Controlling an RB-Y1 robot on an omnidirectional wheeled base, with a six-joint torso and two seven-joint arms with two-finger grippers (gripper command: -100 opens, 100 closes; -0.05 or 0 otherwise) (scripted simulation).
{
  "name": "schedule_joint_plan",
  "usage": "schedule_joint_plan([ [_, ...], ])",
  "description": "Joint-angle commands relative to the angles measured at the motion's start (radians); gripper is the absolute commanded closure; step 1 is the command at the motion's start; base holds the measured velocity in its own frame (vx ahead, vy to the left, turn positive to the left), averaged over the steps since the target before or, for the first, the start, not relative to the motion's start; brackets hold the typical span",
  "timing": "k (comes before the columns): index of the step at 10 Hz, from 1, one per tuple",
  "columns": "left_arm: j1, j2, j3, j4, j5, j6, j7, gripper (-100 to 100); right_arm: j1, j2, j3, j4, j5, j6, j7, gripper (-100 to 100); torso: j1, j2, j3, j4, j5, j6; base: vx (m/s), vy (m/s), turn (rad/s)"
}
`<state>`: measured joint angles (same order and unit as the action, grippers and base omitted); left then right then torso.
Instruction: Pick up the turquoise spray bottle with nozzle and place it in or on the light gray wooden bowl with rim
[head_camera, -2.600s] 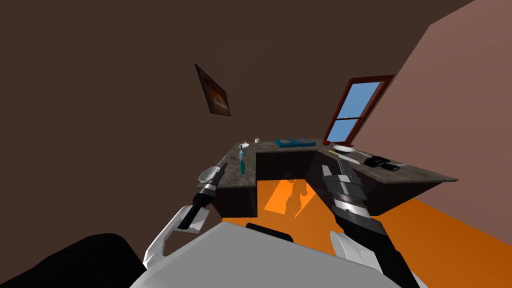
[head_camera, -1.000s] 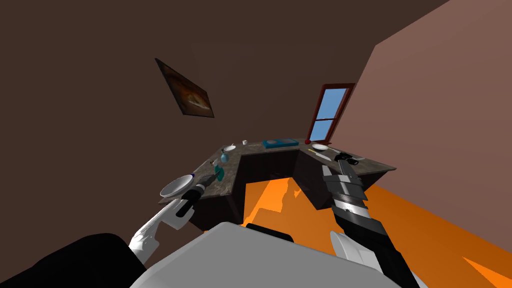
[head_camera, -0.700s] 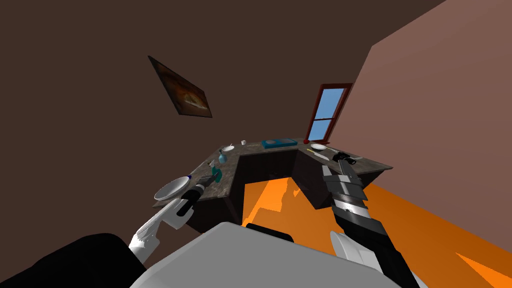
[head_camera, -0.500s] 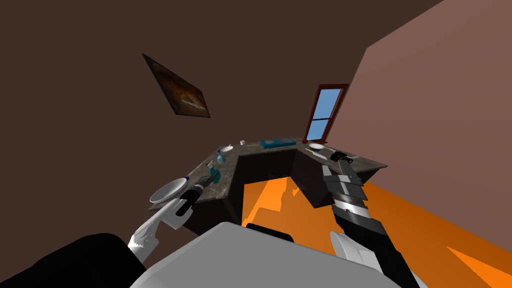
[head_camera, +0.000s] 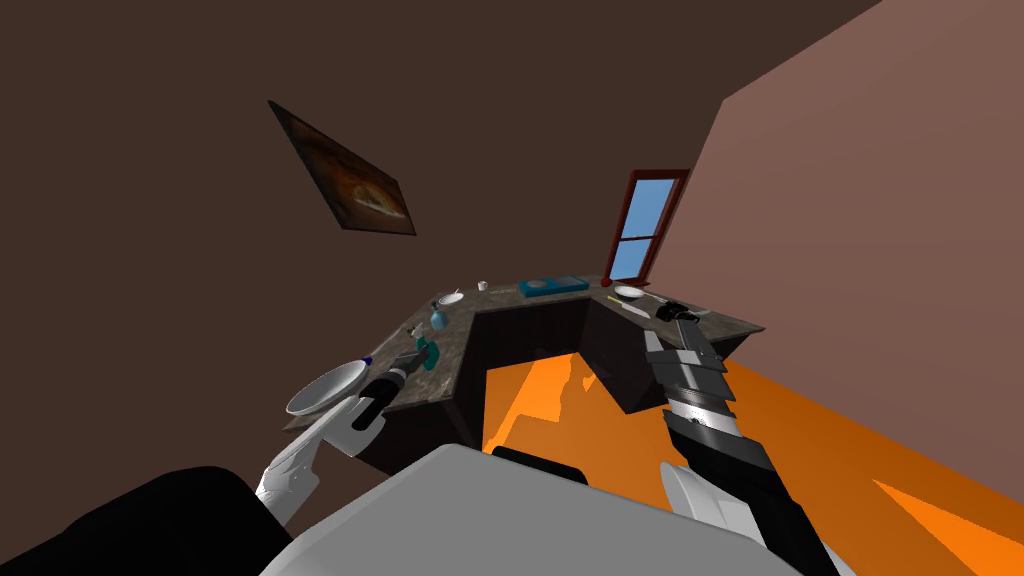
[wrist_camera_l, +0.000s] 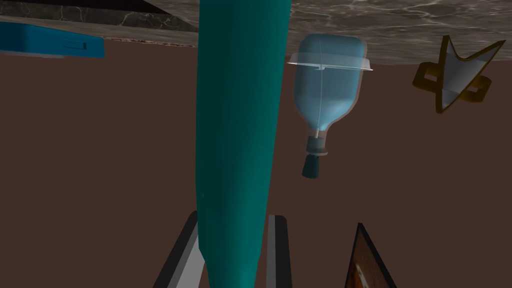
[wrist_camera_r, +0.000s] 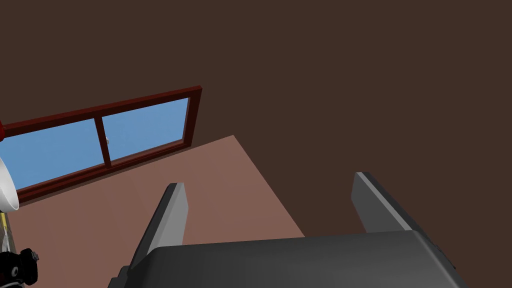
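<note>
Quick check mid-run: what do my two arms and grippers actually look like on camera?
Left arm: white shell, black joint, then a silver-grey banded wrist. Right arm: black forearm with stepped grey plates and a light band, white rounded shell behind it. Left gripper and right gripper: two thin grey blade fingers with darker edges; the right's dark grey box shows. No cables or markings show.

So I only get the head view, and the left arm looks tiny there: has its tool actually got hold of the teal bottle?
Observer: Yes, the left wrist view shows the left tool shut on the teal spray bottle, fingers pressing its sides.
Operator: And the right arm?
Observer: Its wrist view shows the right tool open, nothing between the fingers.
Operator: Anything near the teal one?
Observer: A pale blue see-through bottle with a dark cap stands beyond it on the counter.
</note>
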<state>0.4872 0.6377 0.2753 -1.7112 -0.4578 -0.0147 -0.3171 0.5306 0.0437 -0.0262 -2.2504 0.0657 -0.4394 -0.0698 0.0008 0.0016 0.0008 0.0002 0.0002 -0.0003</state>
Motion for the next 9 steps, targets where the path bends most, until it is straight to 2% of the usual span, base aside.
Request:
schedule_joint_plan([
  [1,0.000,0.000,0.000,0.000,0.000,0.000,0.000,100,0.000,0.000,0.000,0.000,0.000,0.000,0.000,0,0.000,0.000,0.000,0.000,0.000,0.000,0.000,0.000,0.000],
  [2,0.000,0.000,0.000,0.000,0.000,0.000,0.000,100,0.000,0.000,0.000,0.000,0.000,0.000,0.000,0,0.000,0.000,0.000,0.000,0.000,0.000,0.000,0.000,0.000],
  [3,0.000,0.000,0.000,0.000,0.000,0.000,0.000,0,0.000,0.000,0.000,0.000,0.000,0.000,0.000,0,0.000,0.000,0.000,0.000,0.000,0.000,0.000,0.000,0.000],
  [4,0.011,-0.003,-0.014,-0.028,-0.003,0.002,-0.002,100,0.000,0.000,0.000,0.000,0.000,0.000,0.000,0,0.000,0.000,0.000,0.000,0.000,0.000,-0.012,0.002,0.175],
  [6,0.007,-0.003,-0.015,-0.026,-0.004,-0.001,-0.003,100,0.000,0.000,0.000,0.000,0.000,0.000,0.000,0,0.000,0.003,0.002,0.000,0.001,-0.002,-0.021,-0.005,0.098],
  [7,0.007,-0.003,-0.016,-0.028,-0.004,0.001,-0.004,0,0.000,0.000,0.000,0.000,0.000,0.000,0.000,0,0.000,0.003,0.001,0.000,0.001,-0.001,0.000,0.000,0.000],
  [8,0.003,0.026,-0.035,-0.047,0.007,0.009,0.024,100,0.000,0.000,0.000,0.000,0.000,0.000,0.000,0,0.000,0.002,0.001,0.000,0.001,-0.001,-0.101,-0.017,0.164],
  [9,0.001,0.036,-0.040,-0.052,0.011,0.011,0.032,100,0.000,0.000,0.000,0.000,0.000,0.000,0.000,0,-0.001,0.007,0.003,0.001,0.001,-0.002,-0.202,-0.018,0.165],
])
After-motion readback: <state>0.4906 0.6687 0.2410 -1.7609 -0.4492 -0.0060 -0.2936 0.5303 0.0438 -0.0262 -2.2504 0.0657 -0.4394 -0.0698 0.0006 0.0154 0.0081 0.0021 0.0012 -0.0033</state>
